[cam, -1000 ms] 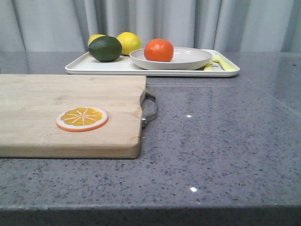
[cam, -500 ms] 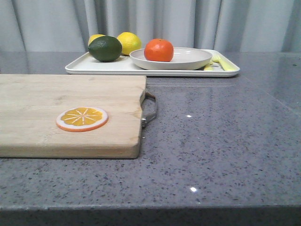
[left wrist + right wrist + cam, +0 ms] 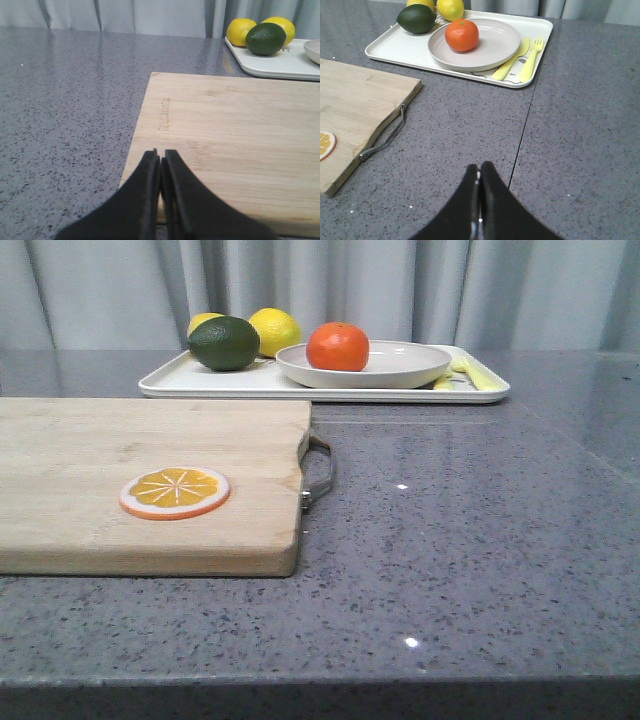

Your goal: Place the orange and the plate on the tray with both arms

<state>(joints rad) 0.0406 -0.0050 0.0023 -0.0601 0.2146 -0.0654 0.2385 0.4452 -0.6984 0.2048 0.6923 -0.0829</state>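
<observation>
the tray [image 3: 200, 382] is the thing to go by here, it sits at the far side of the grey stone table [image 3: 480, 540], right in front of the curtain [image 3: 400, 290]. the plate [image 3: 410, 365] rests on the tray, toward its right half, and the orange [image 3: 338, 347] sits inside the plate, on the plate's left part, touching its floor. on the tray's left end there's a dark green lime [image 3: 223, 343] with 2 yellow lemons [image 3: 275, 330] just behind it, all close together. on the tray's right edge, just beside the plate, lie a pale yellow knife [image 3: 511, 60] and fork [image 3: 532, 59], side by side.

nearer than the tray, and off to its left, lies a wooden cutting board [image 3: 150, 480] with a metal handle [image 3: 318, 472] on the end that faces the middle of the table. a flat orange slice [image 3: 174, 492] lies on the board, well apart from the tray.

left gripper [image 3: 160, 165] is clenched, fingers pressed together with nothing between them, hanging over the near edge of the cutting board, well short of the tray. right gripper [image 3: 479, 180] is also pinched closed and empty, over bare table, with the tray well ahead of it. neither arm shows up in the front view.
</observation>
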